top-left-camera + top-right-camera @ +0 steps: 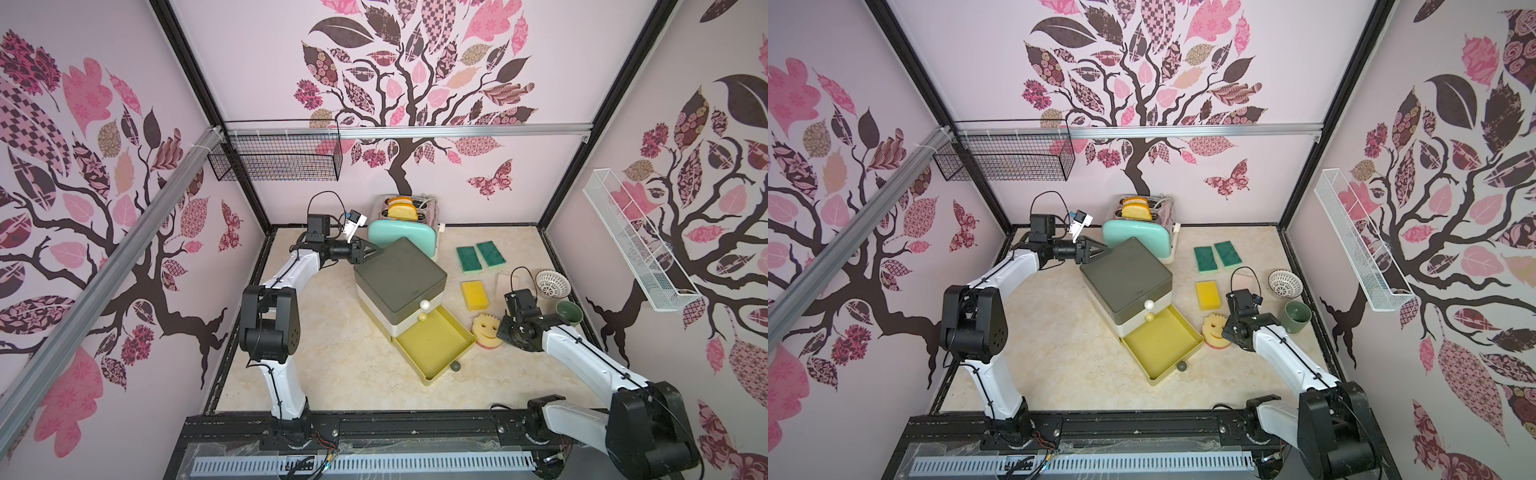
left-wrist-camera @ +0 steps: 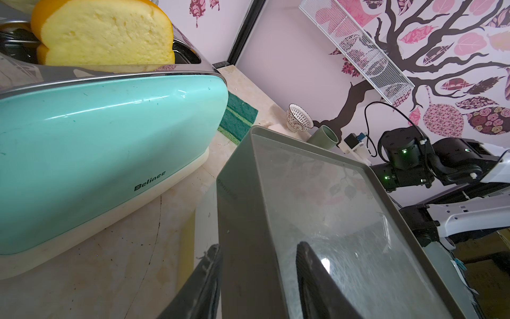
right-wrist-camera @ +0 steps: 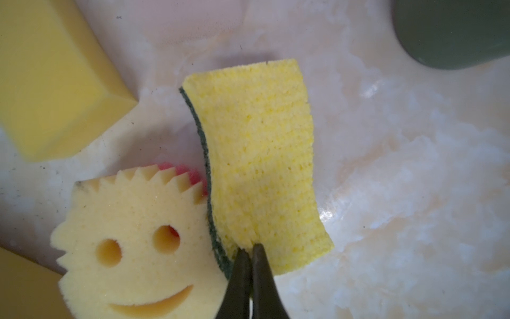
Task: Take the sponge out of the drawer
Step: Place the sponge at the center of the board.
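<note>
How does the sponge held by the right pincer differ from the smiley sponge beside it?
The held sponge is rectangular with a green scrub layer; the smiley sponge is round, toothed and has a face. The right pincer pinches the held sponge; the smiley sponge lies free on the table. Both are yellow foam.

Robot test cell dressed as a kitchen corner

Enclosed booth: tree-decal wall panels (image 1: 415, 83) on black framing, marble-look surface (image 1: 332, 353), two arms on a near rail (image 1: 395, 428); kitchen props include mint toaster (image 1: 399, 237), wire basket (image 1: 278, 156), white wall rack (image 1: 636, 245), bowl (image 1: 552, 284), cup (image 1: 568, 312).
</note>
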Controlling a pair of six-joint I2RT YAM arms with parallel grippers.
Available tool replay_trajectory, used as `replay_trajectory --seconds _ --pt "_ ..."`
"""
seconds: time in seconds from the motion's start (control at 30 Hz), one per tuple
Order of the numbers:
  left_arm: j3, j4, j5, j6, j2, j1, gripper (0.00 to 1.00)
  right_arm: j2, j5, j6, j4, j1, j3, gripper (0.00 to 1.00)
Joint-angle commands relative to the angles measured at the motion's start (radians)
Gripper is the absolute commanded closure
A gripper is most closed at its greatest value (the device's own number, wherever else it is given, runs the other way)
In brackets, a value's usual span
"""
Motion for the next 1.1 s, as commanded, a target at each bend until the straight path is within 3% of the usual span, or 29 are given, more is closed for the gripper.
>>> replay_trajectory --seconds 0.0,0.33,0.47,0.67,0.87,0.9,1.0,1.07 --pt "-0.043 -0.035 -0.06 0.04 0.05 0.003 0.53 -0.001 0.001 0.019 0.001 -0.015 0.001 1.0" --pt "-0.044 -0.029 -0.057 0.036 0.056 0.002 0.54 -0.193 0.049 0.032 -0.068 -0.023 0.014 1.0" --pt "-0.044 -0.029 -0.056 0.035 0.055 0.002 0.53 -0.165 0.057 0.048 -0.115 -0.027 0.017 1.0" --pt "-0.044 -0.029 -0.056 0.035 0.051 0.002 0.54 -0.139 0.043 0.186 -0.079 -0.03 -0.057 1.0" --pt "-0.042 -0.029 -0.054 0.035 0.058 0.002 0.54 -0.109 0.046 0.18 -0.067 -0.056 -0.059 1.0" --pt "-0.043 -0.029 -0.053 0.035 0.059 0.002 0.53 -0.1 0.038 0.179 -0.06 -0.06 -0.063 0.98" --pt "-0.043 -0.03 -0.055 0.035 0.058 0.002 0.54 -0.084 0.033 0.168 -0.03 -0.065 -0.068 0.67" --pt "-0.042 -0.03 -0.055 0.035 0.059 0.002 0.54 -0.086 0.032 0.138 -0.015 -0.066 -0.051 0.57"
